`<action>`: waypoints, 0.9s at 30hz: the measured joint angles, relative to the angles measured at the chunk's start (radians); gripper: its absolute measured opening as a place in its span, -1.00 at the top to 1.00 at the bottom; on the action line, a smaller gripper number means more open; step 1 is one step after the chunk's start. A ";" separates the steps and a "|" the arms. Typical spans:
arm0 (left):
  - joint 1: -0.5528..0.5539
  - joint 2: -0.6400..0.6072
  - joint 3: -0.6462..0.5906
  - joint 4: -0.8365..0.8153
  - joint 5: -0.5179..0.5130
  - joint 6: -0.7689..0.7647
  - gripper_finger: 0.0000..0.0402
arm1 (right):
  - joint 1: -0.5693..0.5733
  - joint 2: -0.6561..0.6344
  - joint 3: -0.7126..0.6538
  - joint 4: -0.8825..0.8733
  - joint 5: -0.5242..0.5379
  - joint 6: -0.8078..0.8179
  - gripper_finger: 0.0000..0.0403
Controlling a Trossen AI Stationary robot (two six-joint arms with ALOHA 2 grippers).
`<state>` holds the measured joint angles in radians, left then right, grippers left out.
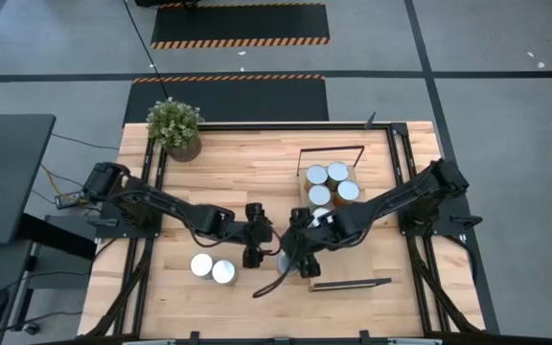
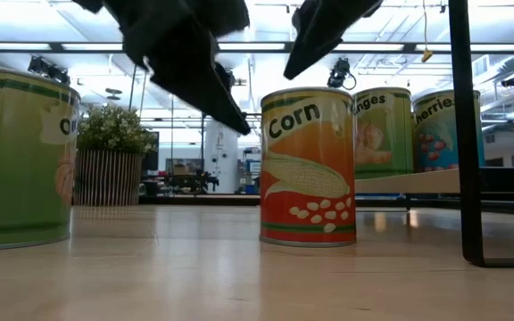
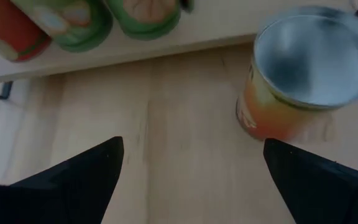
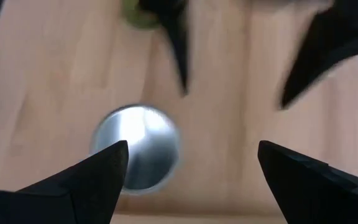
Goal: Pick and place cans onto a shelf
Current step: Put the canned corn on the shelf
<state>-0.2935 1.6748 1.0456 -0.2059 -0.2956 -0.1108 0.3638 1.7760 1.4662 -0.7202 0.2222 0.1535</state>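
Note:
A corn can (image 2: 308, 167) with an orange label and a silver top (image 3: 309, 62) stands upright on the wooden table near the middle. My left gripper (image 3: 191, 146) is open above the table beside it, and the can lies off to one side of the fingers. My right gripper (image 4: 191, 146) is open above it, and the can's top (image 4: 138, 146) shows by one finger. Both grippers hang above the can in the low view. Several cans (image 1: 329, 184) stand on the light-wood shelf (image 2: 418, 181). Two more cans (image 1: 212, 268) stand on the table at the near left.
A potted green plant (image 1: 173, 127) stands at the far left of the table. The shelf's black end frame (image 1: 353, 284) lies near the front edge, and its upright (image 2: 465, 134) stands close to the corn can. A green can (image 2: 16, 160) stands near the low camera.

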 joint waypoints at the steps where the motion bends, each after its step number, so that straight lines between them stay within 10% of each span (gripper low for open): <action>1: 0.000 -0.018 0.001 -0.019 -0.001 0.001 -0.96 | 0.000 0.010 0.001 0.005 -0.012 0.000 -0.82; 27: -0.012 -0.384 0.000 -0.452 -0.094 -0.065 -0.96 | 0.024 0.382 0.464 -0.373 -0.040 0.016 -0.82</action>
<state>-0.3058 1.2907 1.0452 -0.6582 -0.3898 -0.1757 0.3878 2.1584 1.9303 -1.0932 0.1825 0.1692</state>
